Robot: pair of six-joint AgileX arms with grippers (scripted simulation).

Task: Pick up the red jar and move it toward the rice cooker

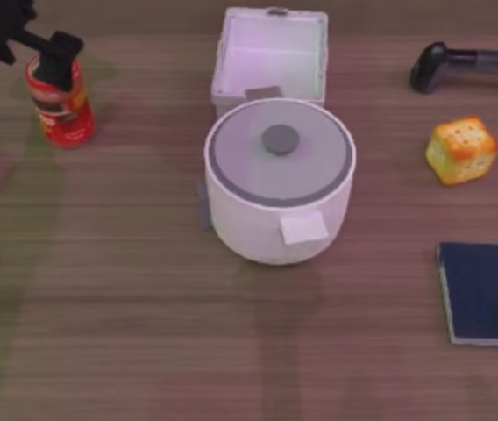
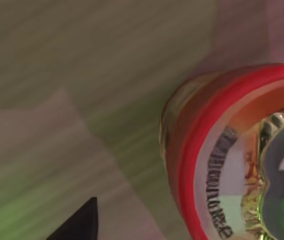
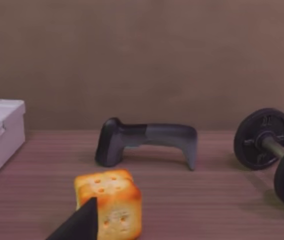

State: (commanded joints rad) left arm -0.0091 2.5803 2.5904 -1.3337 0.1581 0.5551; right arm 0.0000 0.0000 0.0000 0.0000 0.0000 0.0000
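Left of the white, grey-ringed rice cooker point(image 1: 279, 180) stands the red jar point(image 1: 60, 101). Right of the cooker: an orange-yellow dotted cube point(image 1: 461, 150) and a dark blue book point(image 1: 487, 293).

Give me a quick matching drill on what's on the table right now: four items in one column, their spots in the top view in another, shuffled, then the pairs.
Things:
1. red jar
2. rice cooker
3. orange-yellow cube
4. dark blue book

Places:
A. middle of the table, just in front of the white open box
B. near right edge
C. far left, under the left gripper
D. right side, near the grey scanner

Pairs: 1-C, 2-A, 3-D, 4-B
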